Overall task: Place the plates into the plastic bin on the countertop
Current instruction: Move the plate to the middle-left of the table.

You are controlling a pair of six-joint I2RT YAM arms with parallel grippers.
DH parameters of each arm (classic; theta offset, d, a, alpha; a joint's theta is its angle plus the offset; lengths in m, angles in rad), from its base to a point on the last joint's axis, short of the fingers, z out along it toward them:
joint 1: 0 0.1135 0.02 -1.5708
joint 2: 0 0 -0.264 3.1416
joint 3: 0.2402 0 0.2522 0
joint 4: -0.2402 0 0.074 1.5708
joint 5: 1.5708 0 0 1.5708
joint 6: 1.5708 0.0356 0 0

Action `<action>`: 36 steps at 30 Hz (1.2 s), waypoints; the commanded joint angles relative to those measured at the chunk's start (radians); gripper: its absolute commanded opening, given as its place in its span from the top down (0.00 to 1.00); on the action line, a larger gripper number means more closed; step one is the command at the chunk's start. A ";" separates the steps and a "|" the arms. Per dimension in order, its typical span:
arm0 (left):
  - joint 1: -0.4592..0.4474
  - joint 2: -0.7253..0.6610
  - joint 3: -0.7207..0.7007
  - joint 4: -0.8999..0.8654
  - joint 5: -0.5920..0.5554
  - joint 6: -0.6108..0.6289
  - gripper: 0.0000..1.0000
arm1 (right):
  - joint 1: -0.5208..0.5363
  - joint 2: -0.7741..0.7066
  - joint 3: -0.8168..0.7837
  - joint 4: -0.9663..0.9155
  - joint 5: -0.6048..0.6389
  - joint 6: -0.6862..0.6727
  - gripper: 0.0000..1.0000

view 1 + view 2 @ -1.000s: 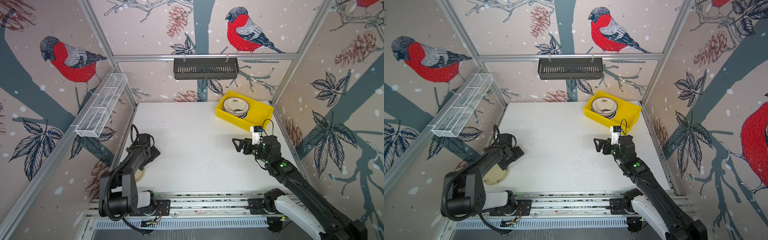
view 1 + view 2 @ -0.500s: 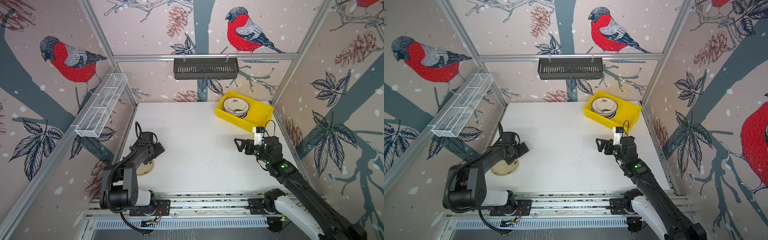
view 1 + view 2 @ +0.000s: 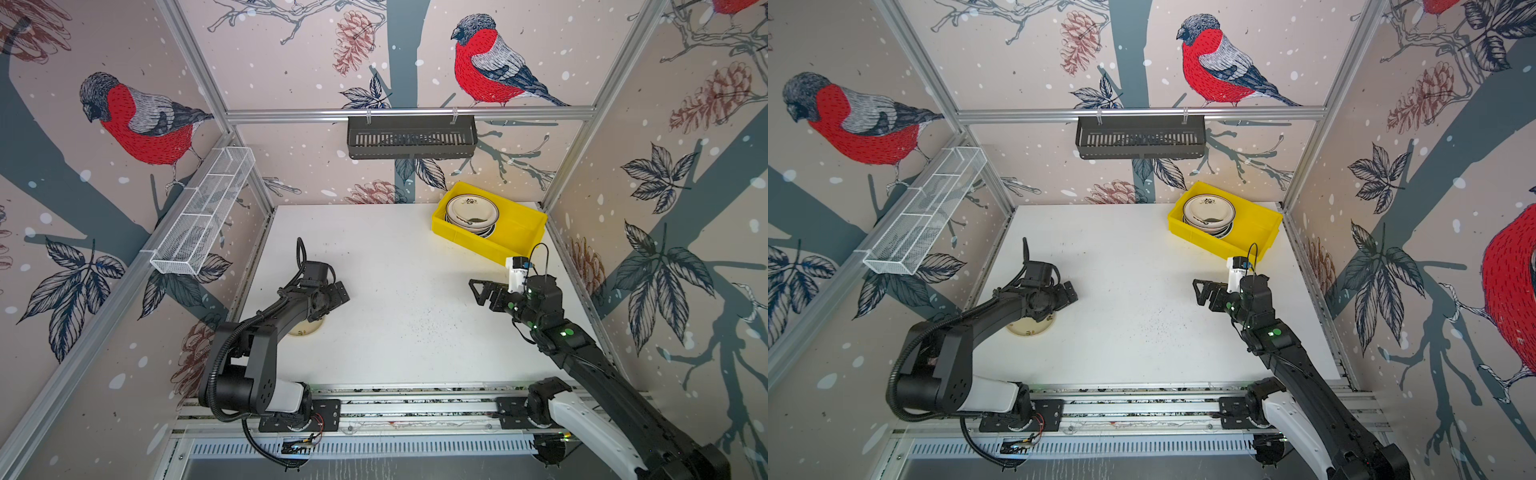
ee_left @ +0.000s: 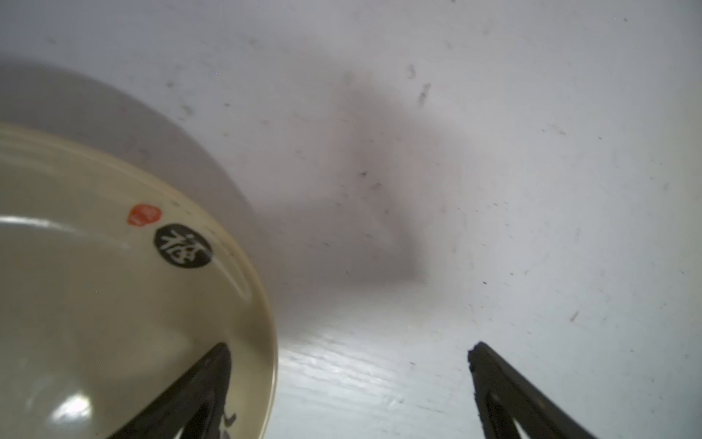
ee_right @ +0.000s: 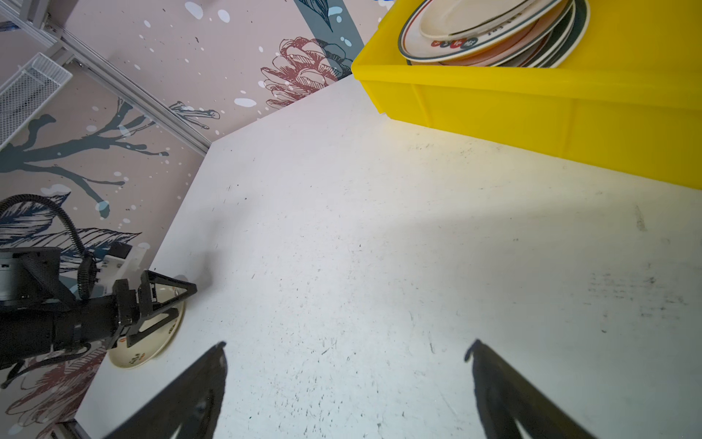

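A cream plate (image 3: pixel 306 329) with a black and red mark lies on the white countertop (image 3: pixel 395 270) near its left edge, partly under my left arm. My left gripper (image 3: pixel 337 293) hovers open just past the plate; in the left wrist view one finger (image 4: pixel 212 376) stands over the plate (image 4: pixel 95 304), the other over bare table, nothing held. The yellow plastic bin (image 3: pixel 519 232) sits at the back right with a stack of several plates (image 3: pixel 471 210) in its left half. My right gripper (image 3: pixel 473 286) is open and empty, in front of the bin.
A black slatted basket (image 3: pixel 411 137) hangs on the back rail. A white wire-mesh basket (image 3: pixel 203 212) runs along the left wall. Aluminium rails (image 3: pixel 395 399) edge the table's front, where both arm bases stand.
My left gripper has swung right from the table's left edge, past the cream plate, which now shows less in the top right view. The right gripper has shifted only slightly. Both stay open.
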 commanded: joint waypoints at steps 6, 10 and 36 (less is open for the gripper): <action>-0.189 0.083 0.131 -0.011 0.030 -0.026 0.03 | -0.002 -0.008 -0.005 0.010 -0.003 0.010 0.01; -0.282 0.101 0.186 -0.007 0.032 -0.038 0.03 | -0.002 -0.010 -0.008 0.008 -0.003 0.018 0.01; -0.079 -0.022 0.213 -0.181 -0.373 -0.083 0.03 | -0.004 -0.089 -0.001 -0.115 -0.023 0.014 0.01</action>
